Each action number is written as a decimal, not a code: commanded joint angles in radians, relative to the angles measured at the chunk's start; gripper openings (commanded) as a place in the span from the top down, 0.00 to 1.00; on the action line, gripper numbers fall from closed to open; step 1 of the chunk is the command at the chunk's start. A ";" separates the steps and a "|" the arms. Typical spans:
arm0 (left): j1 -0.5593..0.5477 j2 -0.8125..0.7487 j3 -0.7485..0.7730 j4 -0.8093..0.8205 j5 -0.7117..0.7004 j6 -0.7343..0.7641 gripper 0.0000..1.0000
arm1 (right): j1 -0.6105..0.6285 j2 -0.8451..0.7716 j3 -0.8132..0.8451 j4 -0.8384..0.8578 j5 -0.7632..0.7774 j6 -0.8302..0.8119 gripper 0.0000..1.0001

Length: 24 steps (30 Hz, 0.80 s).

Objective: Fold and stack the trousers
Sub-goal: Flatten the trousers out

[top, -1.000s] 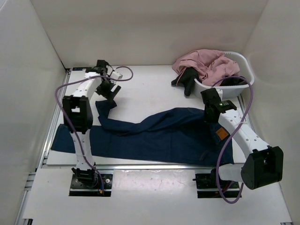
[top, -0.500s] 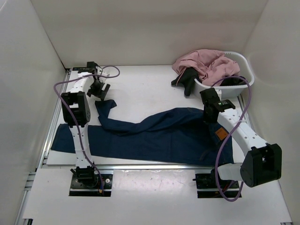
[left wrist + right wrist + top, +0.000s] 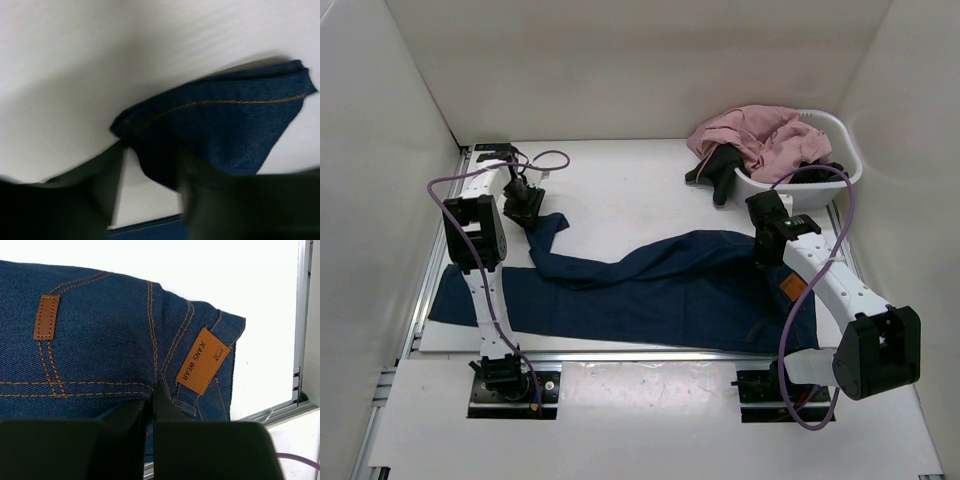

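The dark blue trousers (image 3: 660,290) lie spread across the table, waistband to the right and one leg end turned up at the back left. My left gripper (image 3: 527,207) is at that leg end. In the left wrist view its jaws (image 3: 152,160) stand apart around the hem (image 3: 225,125), with bare table showing beside the cloth. My right gripper (image 3: 770,250) holds the waistband up off the table. In the right wrist view it (image 3: 152,390) is shut, with denim (image 3: 100,350) bunched at the tips, next to the orange patch (image 3: 202,361).
A white basket (image 3: 845,165) at the back right holds a pink garment (image 3: 760,135). A small black garment (image 3: 720,170) hangs over its near side. A metal rail (image 3: 300,340) runs along the table's right edge. White walls close in the left, right and back.
My left gripper has moved left and down onto the turned-up leg end, and its jaws have narrowed around the hem. The right gripper has barely shifted and stays shut.
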 commanded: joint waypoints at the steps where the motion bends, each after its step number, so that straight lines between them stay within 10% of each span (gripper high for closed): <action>1: 0.001 -0.002 -0.050 -0.063 0.271 0.021 0.51 | 0.003 -0.019 0.005 0.004 0.033 0.002 1.00; 3: 0.011 0.007 -0.038 -0.063 0.352 0.006 0.86 | 0.003 -0.009 0.005 0.004 0.042 0.002 1.00; 8: 0.049 -0.066 -0.050 -0.098 0.266 0.015 0.86 | 0.003 0.000 0.040 -0.006 0.074 0.002 1.00; 16: 0.190 -0.405 -0.165 -0.109 -0.309 0.257 0.86 | -0.061 -0.109 0.082 -0.033 0.106 0.011 1.00; 24: 0.190 -0.525 -0.383 -0.275 -0.457 0.343 0.86 | -0.115 -0.203 0.071 -0.033 0.088 -0.034 1.00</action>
